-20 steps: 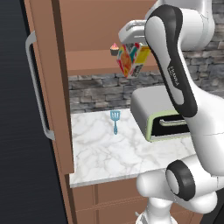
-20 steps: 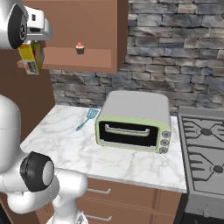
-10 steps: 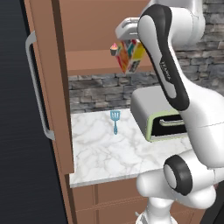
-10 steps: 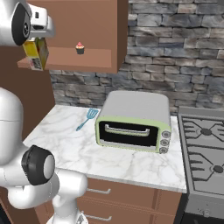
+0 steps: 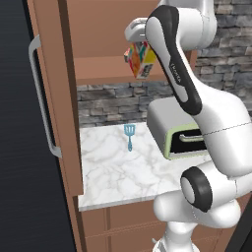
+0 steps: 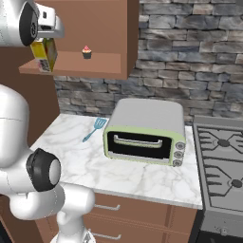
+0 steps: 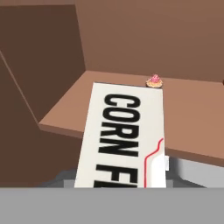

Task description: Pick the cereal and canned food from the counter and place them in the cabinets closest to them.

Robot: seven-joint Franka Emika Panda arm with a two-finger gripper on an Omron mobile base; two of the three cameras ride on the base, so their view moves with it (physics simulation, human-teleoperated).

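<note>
- Holding the cereal box (image 5: 140, 60) up at cabinet height right now: the claw (image 5: 138, 37) is clamped narrow on the top of the box, so the cereal hangs straight below it, long axis roughly up and down with a slight tilt.
- Relation that matters, as I read it: the open cabinet (image 6: 95, 28) lies ahead of the box. In the hand view the white "CORN F..." face (image 7: 124, 140) points lengthwise into the opening, with the shelf (image 7: 192, 118) just past and a bit under its far end.
- From the right side the box (image 6: 44, 54) sits at the front lip of the shelf, its bottom about level with the edge or slightly lower. Probably needs a little lift, then a push inward.
- A small cupcake (image 6: 86, 51) is further back on the shelf, near the box's line of travel, so it might get nudged.
- The closed fridge (image 5: 51, 93) stands off to the left, apart from the box.
- Down on the counter (image 6: 71, 156): a blue spatula (image 5: 129, 136) and a toaster oven (image 6: 144, 133), both well below and out of the way.
</note>
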